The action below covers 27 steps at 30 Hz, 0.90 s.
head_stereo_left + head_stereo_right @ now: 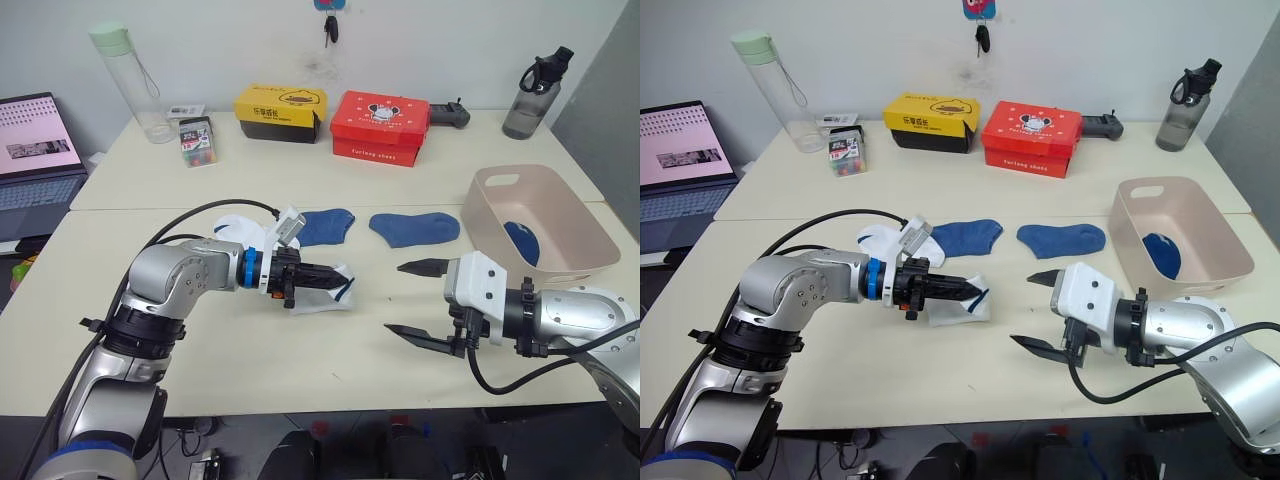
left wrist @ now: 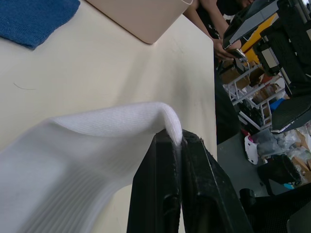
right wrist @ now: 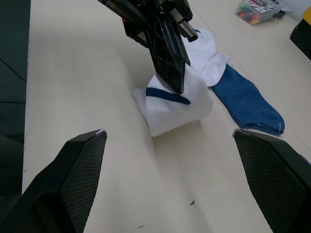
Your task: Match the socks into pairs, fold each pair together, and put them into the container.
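My left gripper (image 1: 343, 280) is shut on the folded edge of a white sock (image 1: 325, 295) with a navy mark, which is held above the table's middle. In the left wrist view the white sock (image 2: 87, 145) is pinched between the fingers (image 2: 160, 194). A second white sock (image 1: 235, 228) lies just behind. Two medium blue socks (image 1: 325, 226) (image 1: 415, 229) lie flat further back. The pink-beige container (image 1: 488, 222) stands at the right with a dark blue sock (image 1: 520, 243) inside. My right gripper (image 1: 396, 298) hangs open, empty, right of the white sock.
Along the back edge stand a yellow box (image 1: 280, 112), a red box (image 1: 380, 126), a clear bottle (image 1: 130, 85), a small case of coloured bits (image 1: 197, 141), a black controller (image 1: 450, 115) and a dark bottle (image 1: 535, 95). A laptop (image 1: 35, 150) sits far left.
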{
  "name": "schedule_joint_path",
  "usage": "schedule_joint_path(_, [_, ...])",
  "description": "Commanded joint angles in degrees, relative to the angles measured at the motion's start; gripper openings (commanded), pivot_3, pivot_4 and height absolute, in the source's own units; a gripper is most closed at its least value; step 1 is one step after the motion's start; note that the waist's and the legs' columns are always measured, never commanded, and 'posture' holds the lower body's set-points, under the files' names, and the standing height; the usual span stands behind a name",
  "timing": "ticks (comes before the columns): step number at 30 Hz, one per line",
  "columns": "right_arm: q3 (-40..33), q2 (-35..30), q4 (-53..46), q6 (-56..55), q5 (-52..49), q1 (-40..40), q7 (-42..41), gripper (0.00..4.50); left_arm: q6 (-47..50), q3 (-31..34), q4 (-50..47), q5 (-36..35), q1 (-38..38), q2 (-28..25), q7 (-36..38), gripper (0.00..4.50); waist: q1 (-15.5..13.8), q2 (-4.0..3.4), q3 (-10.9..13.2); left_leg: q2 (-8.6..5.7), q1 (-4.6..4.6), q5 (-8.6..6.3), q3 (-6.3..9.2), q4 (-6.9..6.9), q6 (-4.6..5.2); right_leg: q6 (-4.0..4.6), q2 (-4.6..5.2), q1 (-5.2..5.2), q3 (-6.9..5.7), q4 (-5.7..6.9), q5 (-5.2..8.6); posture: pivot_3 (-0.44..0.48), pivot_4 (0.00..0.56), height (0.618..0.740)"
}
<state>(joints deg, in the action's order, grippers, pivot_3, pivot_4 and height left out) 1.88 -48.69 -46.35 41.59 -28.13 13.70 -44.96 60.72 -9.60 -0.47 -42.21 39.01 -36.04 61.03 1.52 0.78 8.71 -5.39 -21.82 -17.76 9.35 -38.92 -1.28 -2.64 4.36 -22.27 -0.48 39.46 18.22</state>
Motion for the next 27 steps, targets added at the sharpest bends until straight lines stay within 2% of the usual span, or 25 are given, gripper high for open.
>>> schedule_joint_path(1, [-0.3,-0.5,-1.6,-0.8,0.1,0.9,0.2,4.5,0.0,1.7,-2.2,-0.9,0.5,0.0,0.9,0.01,0.0,0.0,0.0,0.0,0.0,0.0,0.0,0.0,0.0,0.0,0.0,0.0,0.0,0.0,0.0,0.0,0.15,0.726])
schedule_joint_path(6, [-1.2,-1.5,-1.4,-1.4,0.7,-0.3,-0.4,4.5,1.4,2.6,-3.2,-3.2,1.7,1.7,0.9,0.01,0.0,0.0,0.0,0.0,0.0,0.0,0.0,0.0,0.0,0.0,0.0,0.0,0.0,0.0,0.0,0.0,0.15,0.726])
schedule_joint_path(11, [-6.0,-4.9,0.4,-2.4,0.4,-2.2,-2.4,4.5,3.9,4.8,-4.2,-7.2,6.2,7.7,-1.5,0.01,-0.4,0.06,0.0,-0.03,-0.04,0.0,0.0,-0.06,0.0,-0.01,0.01,0.03,-0.02,-0.02,-0.01,0.0,0.15,0.726])
schedule_joint_path(16, [-11.4,-9.0,2.5,-3.2,-0.8,-4.6,-6.2,4.5,9.2,12.4,-2.5,-14.3,10.9,11.2,-6.2,0.01,-0.4,0.08,0.0,-0.01,-0.04,0.0,-0.03,-0.06,0.0,-0.02,0.01,0.04,-0.03,-0.01,-0.01,0.0,0.15,0.726])
schedule_joint_path(19, [-12.8,-11.1,4.0,-4.9,0.3,-5.9,-8.2,4.5,11.9,16.3,-1.4,-15.9,9.2,8.6,-8.1,0.01,0.2,0.07,0.0,0.03,0.03,0.0,-0.1,-0.03,0.0,-0.01,-0.02,0.04,0.01,0.04,-0.01,0.0,0.15,0.726])
schedule_joint_path(21, [-12.7,-11.1,4.5,-5.6,0.3,-5.6,-8.2,4.5,12.8,16.3,-2.3,-14.9,5.3,5.7,-8.3,0.01,0.4,0.02,0.0,0.06,0.07,0.0,-0.11,0.0,0.0,-0.01,-0.04,0.02,0.05,0.07,-0.01,0.0,0.15,0.726])
schedule_joint_path(23, [-11.2,-10.1,4.4,-5.9,0.2,-4.7,-7.5,4.5,11.1,13.4,-4.6,-11.7,-1.9,0.7,-6.2,0.01,0.5,-0.01,0.0,0.07,0.14,0.0,-0.14,0.03,0.0,-0.01,-0.05,0.03,0.08,0.08,0.0,0.0,0.15,0.726])
schedule_joint_path(27, [-7.0,-8.2,4.7,-7.5,1.7,-3.3,-6.7,4.5,5.4,9.4,-3.5,-6.1,-10.4,-3.7,-3.9,0.01,-0.3,0.06,0.0,0.06,0.09,0.0,-0.06,-0.01,-0.01,0.0,-0.05,0.0,0.09,0.04,-0.01,0.0,0.15,0.726])
